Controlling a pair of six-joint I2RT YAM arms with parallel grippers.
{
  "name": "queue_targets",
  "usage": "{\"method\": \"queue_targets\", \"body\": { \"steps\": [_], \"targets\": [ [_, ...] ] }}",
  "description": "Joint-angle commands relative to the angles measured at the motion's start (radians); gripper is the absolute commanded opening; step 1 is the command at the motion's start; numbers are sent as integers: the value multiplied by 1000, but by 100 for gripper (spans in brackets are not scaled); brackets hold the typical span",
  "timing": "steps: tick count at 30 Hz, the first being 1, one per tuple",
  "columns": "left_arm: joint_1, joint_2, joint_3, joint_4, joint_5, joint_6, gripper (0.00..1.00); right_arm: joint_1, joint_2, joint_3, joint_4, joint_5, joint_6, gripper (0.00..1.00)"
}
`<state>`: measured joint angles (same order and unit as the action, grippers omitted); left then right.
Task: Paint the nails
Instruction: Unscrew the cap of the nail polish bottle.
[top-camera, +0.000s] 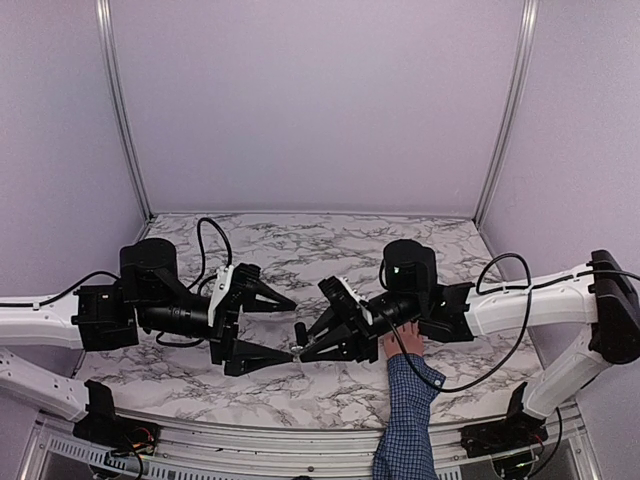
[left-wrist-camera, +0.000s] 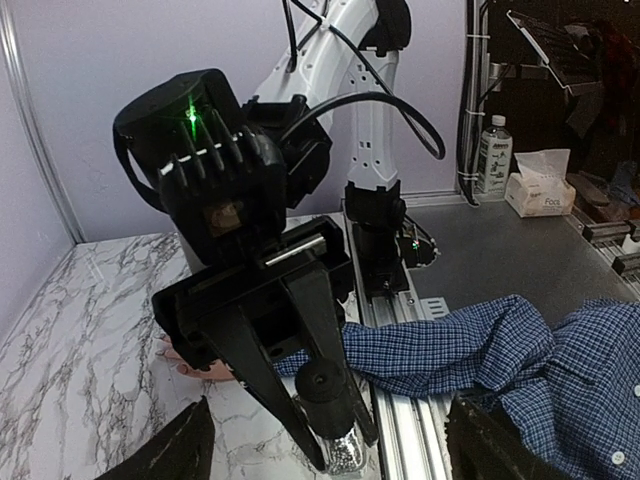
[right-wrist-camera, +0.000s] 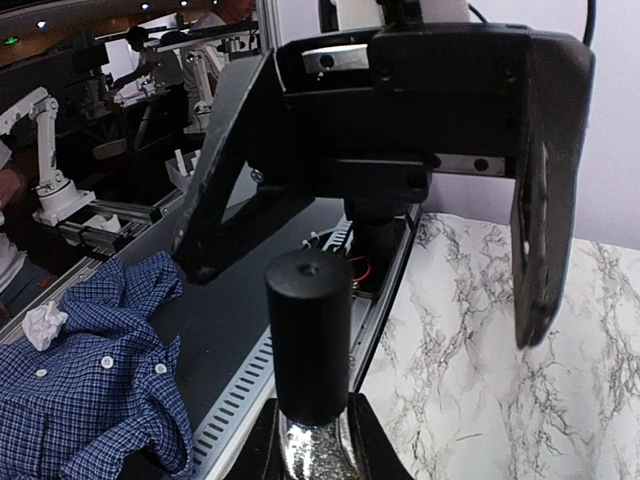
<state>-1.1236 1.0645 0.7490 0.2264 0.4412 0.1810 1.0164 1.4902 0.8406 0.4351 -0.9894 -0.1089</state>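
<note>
A pale hand (top-camera: 406, 346) lies on the marble table with its blue checked sleeve (top-camera: 405, 420) over the near edge. It is mostly hidden under my right arm, and its nails cannot be made out. In the left wrist view it shows as a pink patch (left-wrist-camera: 198, 367). My right gripper (top-camera: 302, 349) is shut on a small bottle with a silver glitter body (right-wrist-camera: 315, 452) and a tall black cap (right-wrist-camera: 309, 335). My left gripper (top-camera: 293, 330) is open wide, its fingers (right-wrist-camera: 228, 165) spread on either side of the cap without touching it.
An aluminium rail (left-wrist-camera: 400, 420) runs along the table's near edge. Lilac walls close off the back and sides. Off the table are a tissue box (left-wrist-camera: 540, 195), a water bottle (left-wrist-camera: 493, 150) and more checked shirt cloth (right-wrist-camera: 90, 370).
</note>
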Motion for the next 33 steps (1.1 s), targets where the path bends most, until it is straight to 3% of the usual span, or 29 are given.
{"method": "queue_targets", "body": {
  "steps": [1,12,23,28,33],
  "targets": [
    [2,53,38,15,153,24,79,24,33,55,-13,-104,-16,0],
    [-9,124,63,68,254,40,42,51,67,67,14,-143,0,0],
    [-15,122,57,88,226,34,10,51,73,74,32,-138,14,0],
    [-15,119,52,88,193,18,0,43,67,66,38,-96,18,0],
    [-15,110,46,88,121,-2,0,27,44,39,82,-22,45,0]
  ]
}}
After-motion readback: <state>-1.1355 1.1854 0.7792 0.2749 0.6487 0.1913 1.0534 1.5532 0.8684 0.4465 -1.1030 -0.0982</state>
